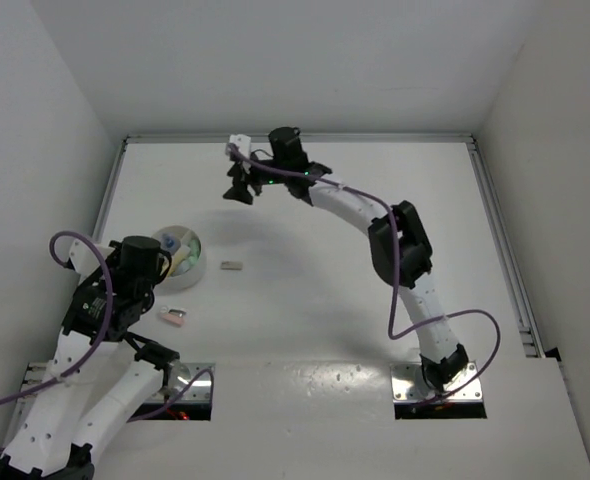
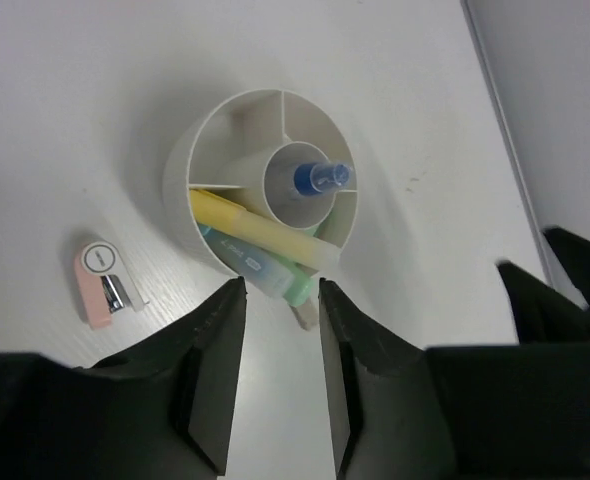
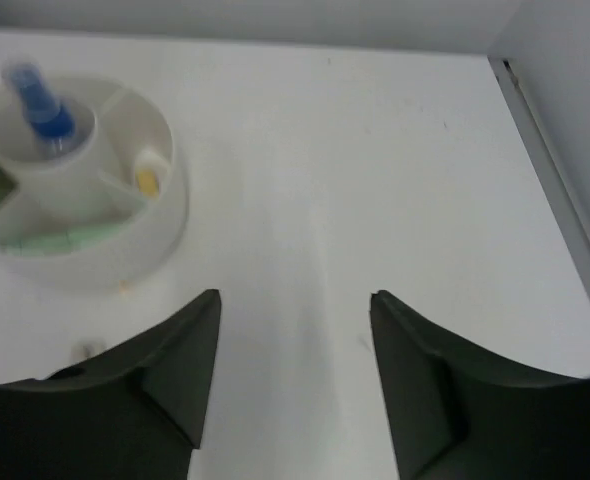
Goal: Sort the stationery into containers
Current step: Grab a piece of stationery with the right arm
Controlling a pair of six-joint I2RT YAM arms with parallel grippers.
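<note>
Though a yellow marker (image 2: 260, 225), a green marker (image 2: 280, 280) and the clear blue-tipped pen (image 2: 320, 180) already lie in the smooth, partitioned round white bowl (image 2: 207, 140), sorting looks unfinished. A pink block (image 1: 173, 317) sits at the bowl's six o'clock and a small grey block (image 1: 232, 266) at its three o'clock. The left gripper (image 2: 282, 290) hovers at the bowl's rim, jaws partly apart and empty, while the right gripper (image 3: 295, 300), spread wide and empty, hangs toward the table's twelve o'clock.

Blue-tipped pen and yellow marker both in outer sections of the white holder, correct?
No. The blue-tipped pen stands in the white holder's centre tube; the left wrist view shows it. The yellow marker is in an outer section.
</note>
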